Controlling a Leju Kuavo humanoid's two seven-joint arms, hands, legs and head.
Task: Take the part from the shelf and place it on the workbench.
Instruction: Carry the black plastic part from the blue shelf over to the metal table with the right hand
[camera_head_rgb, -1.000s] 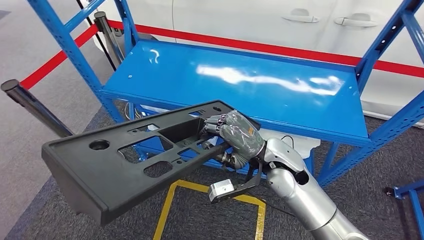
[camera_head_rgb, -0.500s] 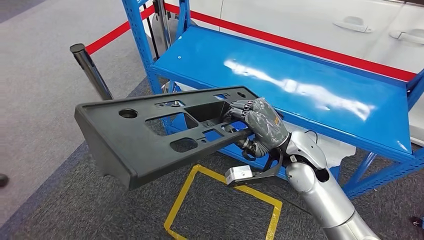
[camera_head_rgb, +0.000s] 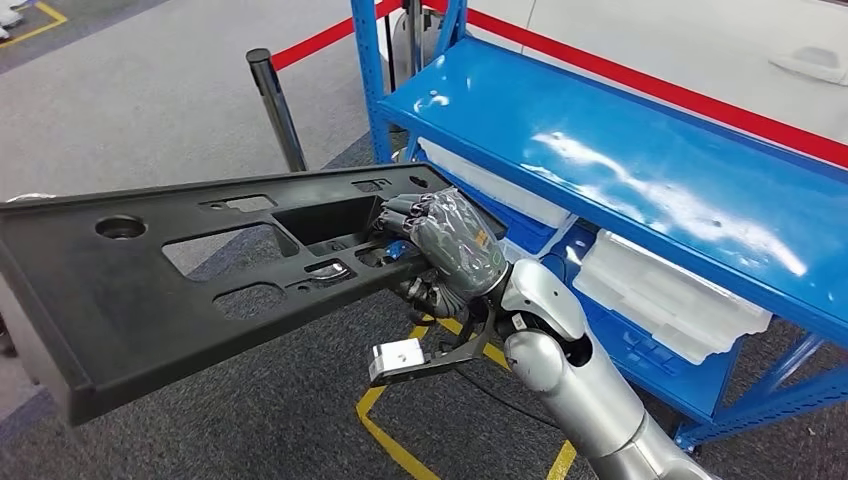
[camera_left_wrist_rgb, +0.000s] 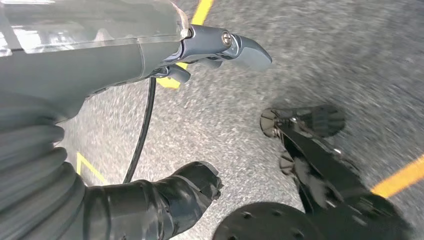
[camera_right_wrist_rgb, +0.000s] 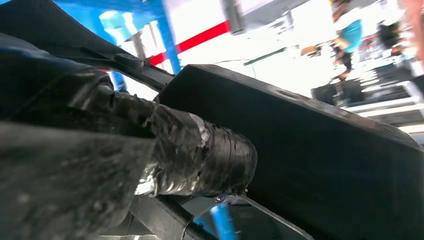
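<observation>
One hand does the carrying: the right hand (camera_head_rgb: 452, 247) grips the black plastic panel (camera_head_rgb: 190, 270) through a cutout, clear of the blue shelf (camera_head_rgb: 640, 170); the left hand (camera_left_wrist_rgb: 150, 200) hangs, fingers apart.

The right hand (camera_head_rgb: 447, 250) is wrapped in grey, glossy tape; behind it, a rounded silver arm (camera_head_rgb: 575, 385) is seen, with a small white-grey camera block (camera_head_rgb: 397, 358) bracketed beside the wrist.
</observation>
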